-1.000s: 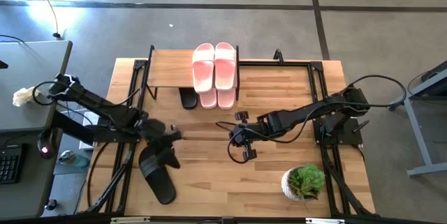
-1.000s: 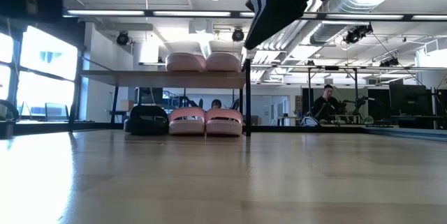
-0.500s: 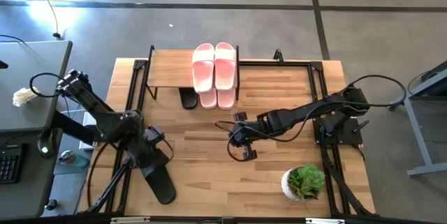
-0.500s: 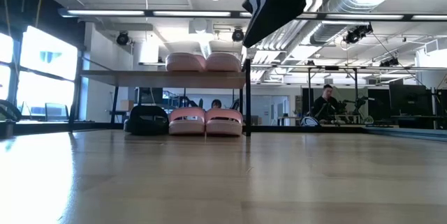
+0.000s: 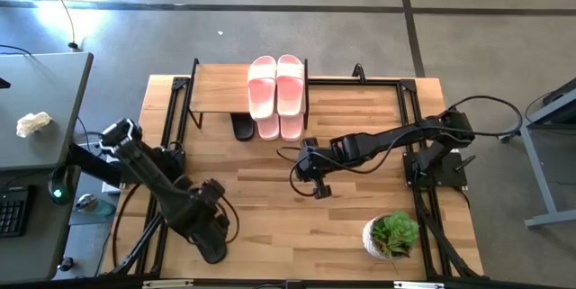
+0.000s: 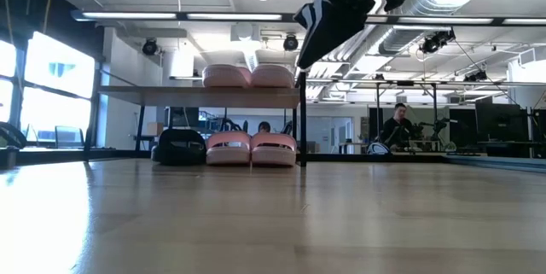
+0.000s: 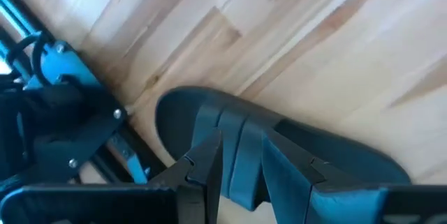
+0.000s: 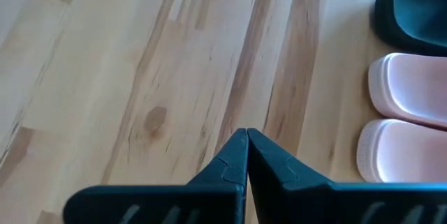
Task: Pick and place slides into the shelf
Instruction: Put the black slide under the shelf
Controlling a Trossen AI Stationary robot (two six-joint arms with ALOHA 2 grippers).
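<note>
A black slide (image 5: 212,246) (image 7: 279,161) lies sole down near the table's near-left corner. My left gripper (image 5: 211,219) (image 7: 246,175) is open above it. The shelf (image 5: 220,89) (image 6: 153,93) stands at the far edge. Two pink slides (image 5: 275,84) (image 6: 249,75) rest on its top board. Two more pink slides (image 5: 280,127) (image 6: 251,148) and a black slide (image 5: 242,128) (image 6: 179,146) sit on the table under it. My right gripper (image 5: 312,179) (image 8: 246,144) is shut and hovers mid-table, near the shelf's right end. My left gripper comes at the black slide from above, with the strap (image 7: 241,172) below its open fingers. Whether the fingers touch the strap I cannot tell.
A potted green plant (image 5: 393,235) stands near the table's near-right corner. Black frame rails (image 5: 409,109) run along the table's sides. Bare wood (image 5: 270,217) lies between the two grippers. A person (image 6: 397,127) sits far back in the room.
My left gripper has swung toward the table's left edge and come down over the black slide, which has stayed in place. My right gripper has moved a little toward the far edge and the shelf.
</note>
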